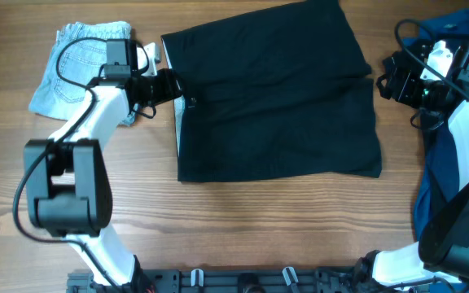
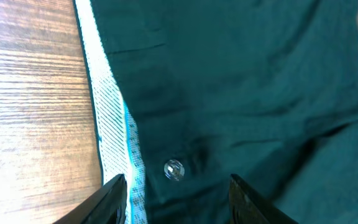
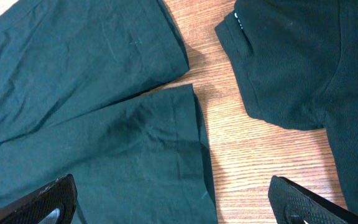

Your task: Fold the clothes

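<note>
A pair of black shorts lies spread flat across the middle of the table. My left gripper is open over the waistband at the shorts' left edge. The left wrist view shows its fingers on either side of the waistband, with the white lining and a silver button between them. My right gripper is open at the shorts' right edge. The right wrist view shows its fingers spread wide above the leg hems and bare wood.
A folded light blue denim garment lies at the back left, behind the left arm. A pile of blue clothes sits along the right edge under the right arm. Another dark garment lies just right of the leg hems.
</note>
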Action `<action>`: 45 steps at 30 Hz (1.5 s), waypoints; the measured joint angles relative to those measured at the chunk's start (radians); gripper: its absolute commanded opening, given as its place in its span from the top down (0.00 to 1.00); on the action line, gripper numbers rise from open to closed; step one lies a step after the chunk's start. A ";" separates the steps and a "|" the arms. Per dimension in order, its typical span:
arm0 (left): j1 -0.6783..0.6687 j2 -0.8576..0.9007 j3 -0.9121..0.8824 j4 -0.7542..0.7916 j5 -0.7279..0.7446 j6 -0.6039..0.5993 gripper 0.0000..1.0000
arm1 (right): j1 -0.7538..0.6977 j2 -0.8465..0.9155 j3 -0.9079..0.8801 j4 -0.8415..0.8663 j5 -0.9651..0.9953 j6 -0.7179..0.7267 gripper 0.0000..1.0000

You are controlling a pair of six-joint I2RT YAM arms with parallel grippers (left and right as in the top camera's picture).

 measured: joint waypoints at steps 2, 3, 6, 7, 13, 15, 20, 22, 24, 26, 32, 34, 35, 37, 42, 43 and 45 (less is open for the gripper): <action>-0.001 0.055 0.000 0.032 0.000 -0.010 0.47 | 0.000 0.000 0.000 0.000 0.000 0.000 0.00; -0.001 0.068 0.000 0.037 0.000 -0.013 0.48 | 0.000 0.000 0.000 0.000 0.000 0.000 0.01; -0.003 0.108 0.000 0.086 0.000 -0.016 0.47 | 0.000 0.000 0.000 0.000 0.000 0.000 0.01; -0.004 0.111 -0.001 0.104 0.000 -0.018 0.48 | 0.000 0.000 0.000 0.000 0.000 0.000 0.00; -0.051 0.113 0.000 0.183 -0.013 -0.031 0.48 | 0.000 0.000 0.000 0.000 0.000 0.000 0.01; -0.064 0.115 0.000 0.182 -0.024 -0.037 0.48 | 0.000 0.000 0.000 0.000 0.000 0.000 0.01; -0.066 0.117 0.000 0.196 -0.066 -0.044 0.52 | 0.000 0.000 0.000 0.000 0.000 0.000 0.01; -0.069 0.118 0.000 0.198 -0.101 -0.056 0.53 | 0.000 0.000 0.000 0.000 0.000 0.000 0.00; -0.070 0.130 0.000 0.198 -0.117 -0.063 0.52 | 0.000 0.000 0.000 0.000 0.000 0.000 0.01; -0.070 0.153 0.004 0.206 -0.131 -0.067 0.57 | 0.000 0.000 0.000 0.000 0.000 0.000 0.01; -0.070 0.174 0.006 0.248 -0.072 -0.130 0.81 | 0.000 0.000 0.000 0.000 0.000 0.000 0.01; -0.070 0.174 0.006 0.249 -0.051 -0.142 0.91 | 0.000 0.000 0.000 0.000 0.000 0.000 0.01; -0.070 0.174 0.006 0.249 -0.043 -0.148 0.96 | 0.000 0.000 0.000 0.000 0.000 0.000 0.01; -0.069 0.174 0.006 0.249 -0.035 -0.154 0.96 | 0.000 0.000 0.000 0.000 0.000 0.000 0.00; -0.004 0.074 0.020 0.199 -0.019 -0.159 0.96 | 0.000 0.000 0.000 0.000 -0.001 0.000 0.01; 0.014 0.043 0.029 0.196 -0.018 -0.159 0.96 | 0.000 0.000 0.000 0.000 -0.001 0.000 0.00; 0.033 0.013 0.046 0.174 -0.037 -0.159 0.93 | 0.000 0.000 0.000 0.000 -0.001 0.000 0.00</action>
